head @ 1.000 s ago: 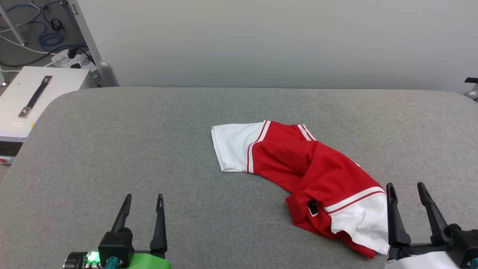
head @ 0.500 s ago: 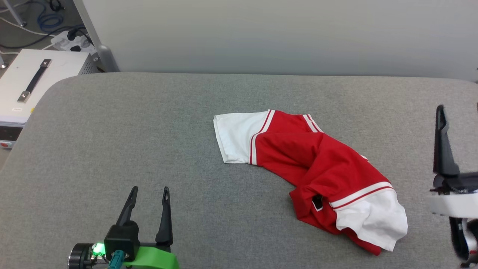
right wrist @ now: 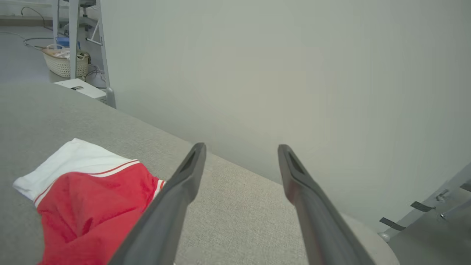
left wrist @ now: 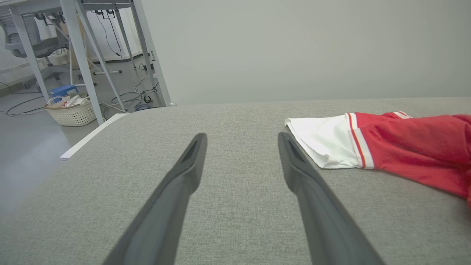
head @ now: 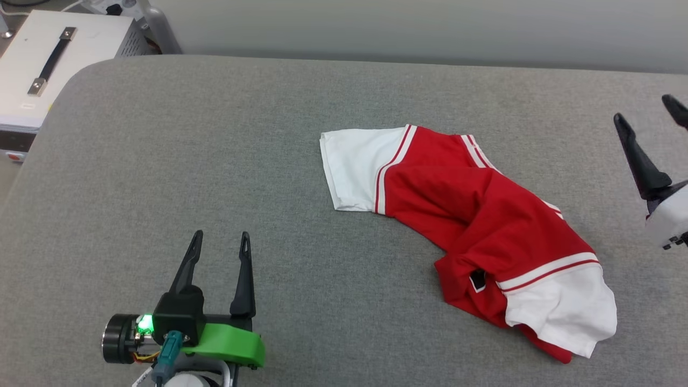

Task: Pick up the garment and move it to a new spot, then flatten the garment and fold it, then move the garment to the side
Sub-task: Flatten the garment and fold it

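Lying crumpled, thin red-and-white garment [head: 473,231], grey woven tabletop [head: 215,161]

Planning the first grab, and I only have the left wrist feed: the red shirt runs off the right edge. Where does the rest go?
Observer: The garment bends back toward the robot and ends in a second white sleeve, crumpled.
Operator: Is the right gripper on it?
Observer: No. The right gripper is open, off to the shirt's right, apart from it.
Operator: Any print showing?
Observer: Just a small black-and-white patch in a fold beside that sleeve.
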{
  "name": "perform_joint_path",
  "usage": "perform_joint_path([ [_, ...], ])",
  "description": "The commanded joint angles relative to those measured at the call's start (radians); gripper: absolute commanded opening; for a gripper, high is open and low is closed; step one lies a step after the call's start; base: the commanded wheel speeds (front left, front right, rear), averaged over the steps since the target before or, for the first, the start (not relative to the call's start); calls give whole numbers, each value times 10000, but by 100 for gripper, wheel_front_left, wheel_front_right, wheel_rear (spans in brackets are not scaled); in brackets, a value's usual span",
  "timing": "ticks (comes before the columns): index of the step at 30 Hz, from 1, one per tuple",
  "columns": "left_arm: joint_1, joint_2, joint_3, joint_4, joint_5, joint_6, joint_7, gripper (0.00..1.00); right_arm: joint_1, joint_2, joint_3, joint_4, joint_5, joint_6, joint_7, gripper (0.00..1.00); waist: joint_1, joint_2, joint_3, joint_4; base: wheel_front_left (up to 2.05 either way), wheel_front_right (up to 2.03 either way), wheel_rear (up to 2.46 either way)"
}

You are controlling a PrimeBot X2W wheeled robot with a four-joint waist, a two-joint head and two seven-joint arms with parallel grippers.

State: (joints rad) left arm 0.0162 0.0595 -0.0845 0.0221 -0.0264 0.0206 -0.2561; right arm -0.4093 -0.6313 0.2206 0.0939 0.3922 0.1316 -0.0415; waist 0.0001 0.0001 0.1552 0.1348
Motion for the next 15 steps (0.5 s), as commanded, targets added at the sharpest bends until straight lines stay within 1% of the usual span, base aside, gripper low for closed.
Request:
perform_joint_path([
  [1, -231, -54, 3, -42, 15, 57, -57, 100, -342, -468, 554, 166, 601, -9, 808, 100, -1, -1, 377, 172, 0, 0, 0],
  [3, -335, -61, -12, -70, 0, 94, -57, 100, -635, -1034, 1315, 299, 1431, -9, 1961, 100, -1, -1, 577, 208, 0, 0, 0],
  [5, -434, -67, -28, -95, -22, 133, -57, 100, -873, -1442, 1931, 459, 2271, -9, 3137, 100, -1, -1, 768, 235, 0, 0, 0],
  [7, -534, -73, -71, -113, -39, 165, -57, 100, -1071, -1792, 2451, 639, 2879, -9, 4231, 100, -1, -1, 952, 268, 0, 0, 0],
  [11, -744, -82, -198, -136, -81, 226, -57, 100, -1382, -2045, 3226, 939, 3858, -9, 5886, 100, -1, -1, 1307, 374, 0, 0, 0],
  [15, -946, -88, -331, -136, -128, 306, -57, 100, -1546, -2085, 3901, 1007, 4453, -9, 6792, 100, -1, -1, 1601, 515, 0, 0, 0],
])
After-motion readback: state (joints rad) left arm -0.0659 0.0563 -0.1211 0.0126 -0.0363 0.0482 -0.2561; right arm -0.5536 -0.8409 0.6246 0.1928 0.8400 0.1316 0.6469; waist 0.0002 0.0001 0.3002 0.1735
